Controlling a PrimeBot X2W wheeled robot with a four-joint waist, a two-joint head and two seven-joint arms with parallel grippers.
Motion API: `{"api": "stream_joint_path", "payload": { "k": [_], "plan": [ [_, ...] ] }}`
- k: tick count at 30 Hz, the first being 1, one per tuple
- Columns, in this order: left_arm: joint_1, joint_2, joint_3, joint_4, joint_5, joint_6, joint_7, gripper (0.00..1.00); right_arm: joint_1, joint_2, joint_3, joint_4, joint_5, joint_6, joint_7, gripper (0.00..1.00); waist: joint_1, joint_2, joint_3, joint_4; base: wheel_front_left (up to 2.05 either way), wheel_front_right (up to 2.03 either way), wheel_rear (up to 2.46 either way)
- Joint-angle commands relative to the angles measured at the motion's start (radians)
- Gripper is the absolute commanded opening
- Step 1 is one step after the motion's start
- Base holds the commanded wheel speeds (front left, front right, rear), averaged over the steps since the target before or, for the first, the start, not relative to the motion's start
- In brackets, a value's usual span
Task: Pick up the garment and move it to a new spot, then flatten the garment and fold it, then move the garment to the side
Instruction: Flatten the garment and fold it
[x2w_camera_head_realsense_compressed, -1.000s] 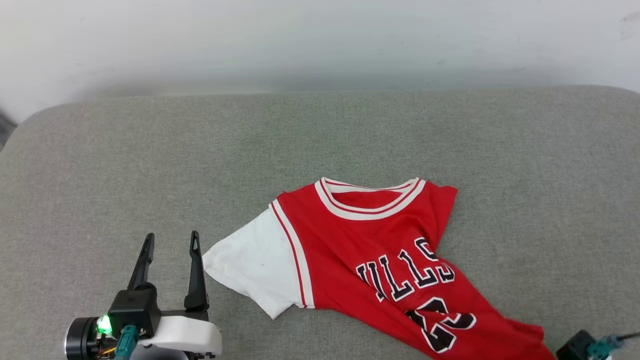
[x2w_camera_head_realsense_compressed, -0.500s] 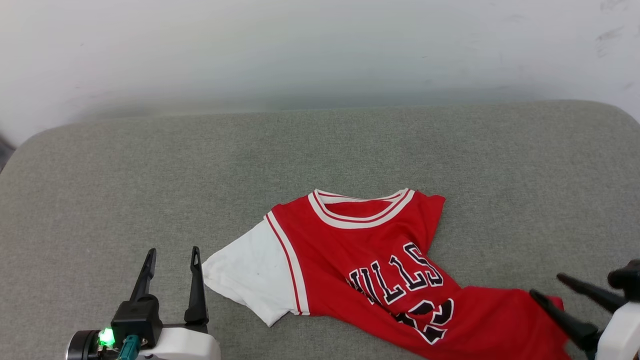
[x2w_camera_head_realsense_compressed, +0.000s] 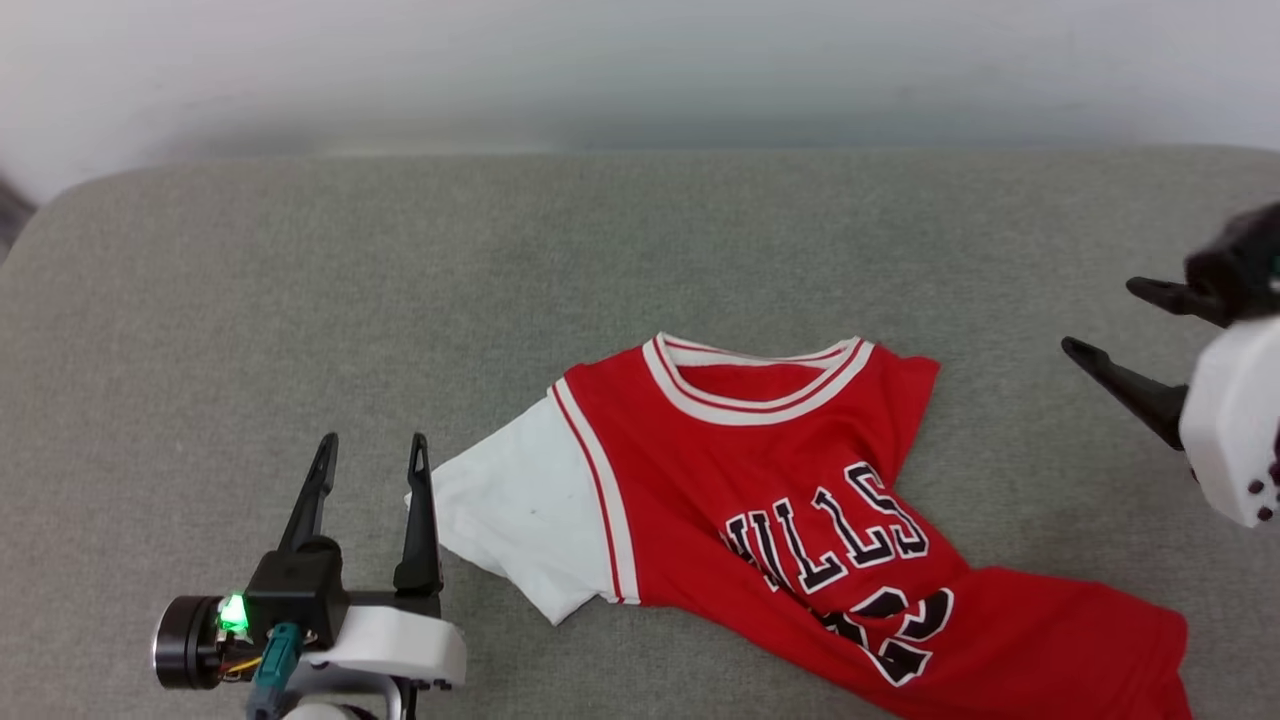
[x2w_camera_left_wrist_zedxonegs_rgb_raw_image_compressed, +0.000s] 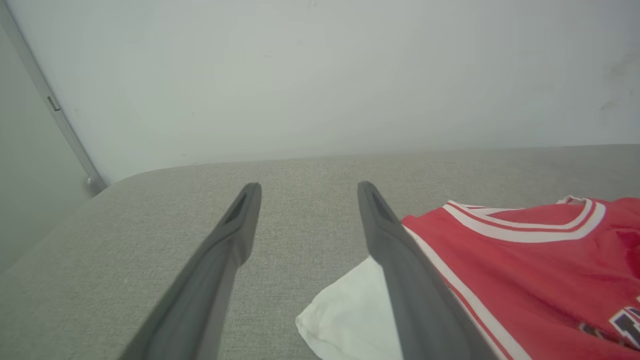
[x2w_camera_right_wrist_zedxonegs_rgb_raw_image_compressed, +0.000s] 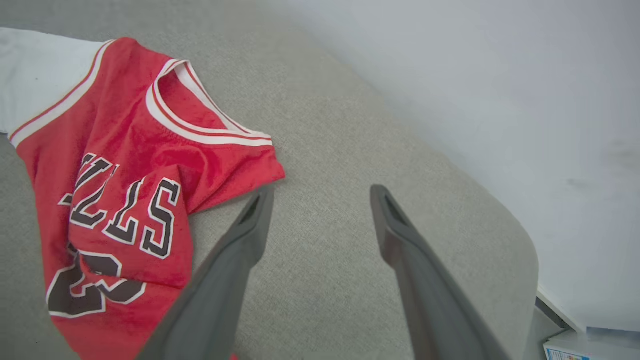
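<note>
The red basketball T-shirt (x2w_camera_head_realsense_compressed: 760, 480) lies on a grey fabric cushion (x2w_camera_head_realsense_compressed: 300, 300), a little to the robot's right of the middle, with its striped collar (x2w_camera_head_realsense_compressed: 760, 385) towards the pale wall (x2w_camera_head_realsense_compressed: 640, 70). Its white short sleeve (x2w_camera_head_realsense_compressed: 520, 520) is spread flat towards the robot's left. The opposite shoulder is tucked in on itself, and the lower body twists away to the lower right of the head view, creased and running off the bottom edge. The black-and-white lettering (x2w_camera_head_realsense_compressed: 830, 530) reads "ULLS" (a fold swallows the first letter), and the number below it is partly crumpled.

The left pincer (x2w_camera_head_realsense_compressed: 372, 438) sits low on the robot's left, fingers spread and pointing towards the wall, nothing between them. Its inner finger stands just beside the sleeve's outer edge. In the left wrist view that finger crosses in front of the T-shirt (x2w_camera_left_wrist_zedxonegs_rgb_raw_image_compressed: 525, 260), so whether the left pincer (x2w_camera_left_wrist_zedxonegs_rgb_raw_image_compressed: 308, 185) touches the cloth cannot be told.

The right pincer (x2w_camera_head_realsense_compressed: 1100, 315) is at the right edge of the head view, fingers spread wide and pointing across towards the robot's left, empty, apart from the T-shirt's tucked shoulder. In the right wrist view the right pincer (x2w_camera_right_wrist_zedxonegs_rgb_raw_image_compressed: 323, 188) is over bare cushion, with the T-shirt (x2w_camera_right_wrist_zedxonegs_rgb_raw_image_compressed: 125, 150) to one side and one fingertip near its red shoulder corner.
</note>
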Motion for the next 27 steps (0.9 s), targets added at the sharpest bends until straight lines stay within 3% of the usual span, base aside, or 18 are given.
{"api": "stream_joint_path", "payload": {
  "k": [1, 6, 9, 20, 27],
  "plan": [
    [-0.021, -0.006, -0.004, -0.003, 0.006, -0.007, -0.003, 1.00, -0.062, 0.009, 0.037, 0.006, 0.020, -0.001, 0.060, 1.00, 0.0000, 0.0000, 0.042, 0.029, 0.00, 0.00, 0.00],
    [-0.064, -0.020, -0.016, -0.009, 0.009, -0.009, -0.003, 1.00, -0.229, 0.043, 0.156, 0.089, 0.095, -0.001, 0.303, 1.00, 0.0000, 0.0000, 0.114, 0.066, 0.00, 0.00, 0.00],
    [-0.087, -0.030, -0.025, -0.018, 0.012, -0.009, -0.003, 1.00, -0.302, 0.077, 0.203, 0.154, 0.120, -0.001, 0.386, 1.00, 0.0000, 0.0000, 0.155, 0.084, 0.00, 0.00, 0.00],
    [-0.173, -0.048, -0.065, -0.033, 0.009, -0.007, -0.003, 1.00, -0.383, 0.170, 0.305, 0.340, 0.139, -0.001, 0.352, 1.00, 0.0000, 0.0000, 0.280, 0.145, 0.00, 0.00, 0.00],
    [-0.188, -0.053, -0.059, -0.028, 0.009, 0.002, -0.003, 1.00, -0.328, 0.188, 0.455, 0.405, 0.174, 0.002, 0.327, 1.00, 0.0000, 0.0000, 0.294, 0.155, 0.00, 0.00, 0.00]
  ]
}}
